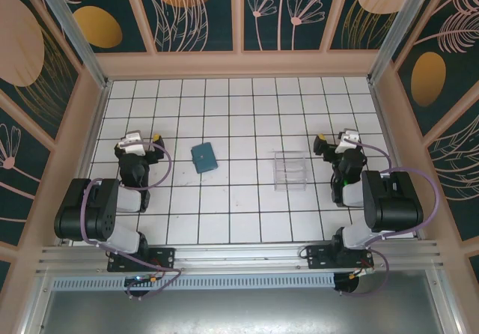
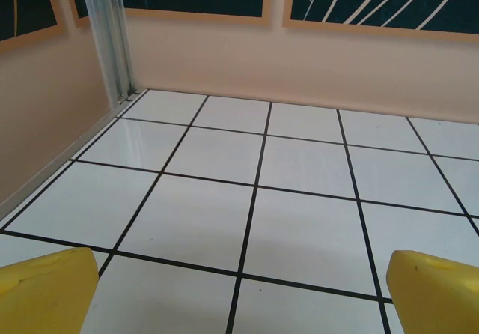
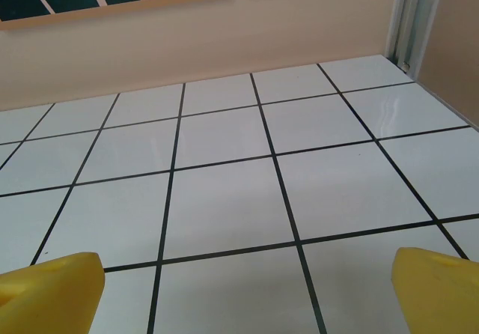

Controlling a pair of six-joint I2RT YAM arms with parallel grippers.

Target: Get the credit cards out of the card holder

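Observation:
The teal-blue card holder lies folded shut on the white tiles, left of the table's middle. The credit cards are hidden. My left gripper hovers about two tiles to the left of the card holder, open, with nothing between its yellow fingers. My right gripper stands open at the right side of the table, far from the card holder, its yellow fingers wide apart over bare tile. Both wrist views look toward the back wall.
A clear plastic tray sits on the tiles right of the middle, between the card holder and the right arm. Beige walls enclose the table at the back and both sides, with metal posts in the corners.

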